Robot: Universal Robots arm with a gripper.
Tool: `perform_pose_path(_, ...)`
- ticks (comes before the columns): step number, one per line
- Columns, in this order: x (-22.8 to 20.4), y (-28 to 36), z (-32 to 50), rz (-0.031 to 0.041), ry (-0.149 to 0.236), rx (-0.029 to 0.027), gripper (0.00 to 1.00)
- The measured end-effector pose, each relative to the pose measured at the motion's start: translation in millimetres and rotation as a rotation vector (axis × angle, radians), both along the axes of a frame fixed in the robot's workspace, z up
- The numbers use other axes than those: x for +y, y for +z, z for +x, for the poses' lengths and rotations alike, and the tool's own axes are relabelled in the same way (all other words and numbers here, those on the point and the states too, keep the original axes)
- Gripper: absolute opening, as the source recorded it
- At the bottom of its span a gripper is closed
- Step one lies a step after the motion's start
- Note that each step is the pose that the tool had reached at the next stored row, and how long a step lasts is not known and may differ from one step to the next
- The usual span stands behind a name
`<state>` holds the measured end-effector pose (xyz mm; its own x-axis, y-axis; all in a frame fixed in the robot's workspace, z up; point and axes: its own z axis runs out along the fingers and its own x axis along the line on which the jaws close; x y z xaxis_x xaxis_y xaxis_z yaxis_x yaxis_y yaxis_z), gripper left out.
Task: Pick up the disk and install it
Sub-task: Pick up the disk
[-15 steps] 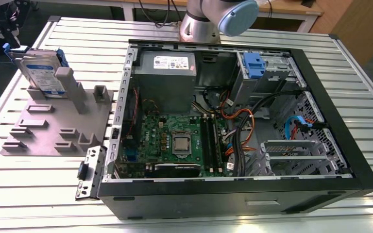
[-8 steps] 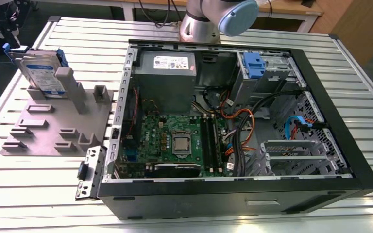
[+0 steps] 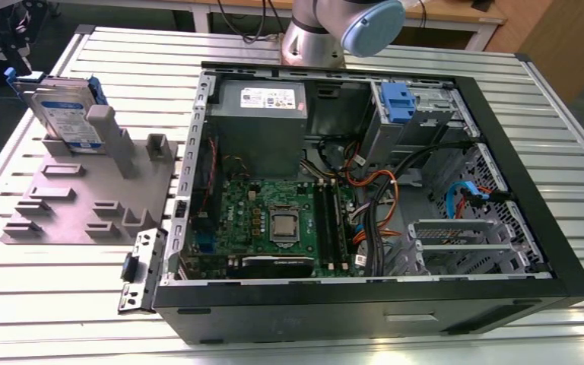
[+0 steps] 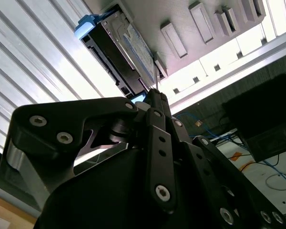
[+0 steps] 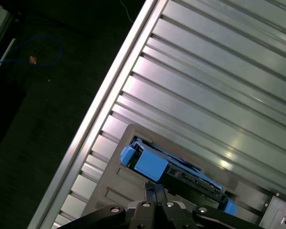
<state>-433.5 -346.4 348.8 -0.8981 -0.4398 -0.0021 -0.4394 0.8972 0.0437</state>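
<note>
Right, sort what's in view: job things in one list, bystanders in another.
Job: silver rectangular hard disk with blue plastic rails, upright in the grey slotted holder plate; black gripper; open black computer case.
Bystanders: grey metal power supply box; green motherboard; ribbed aluminium table.

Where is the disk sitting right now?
In the exterior view the disk stands on edge in the grey holder plate on the slatted table, at the exterior view's left, beside the open computer case.

Slatted aluminium bench (image 3: 69, 304) and opened computer (image 3: 353, 308) suggest lab.
</note>
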Motion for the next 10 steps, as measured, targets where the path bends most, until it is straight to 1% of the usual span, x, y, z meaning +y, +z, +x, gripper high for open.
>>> perform_pose_path(10, 0.0, 0.0, 0.0, 0.0000, 0.003, 0.0000, 0.11)
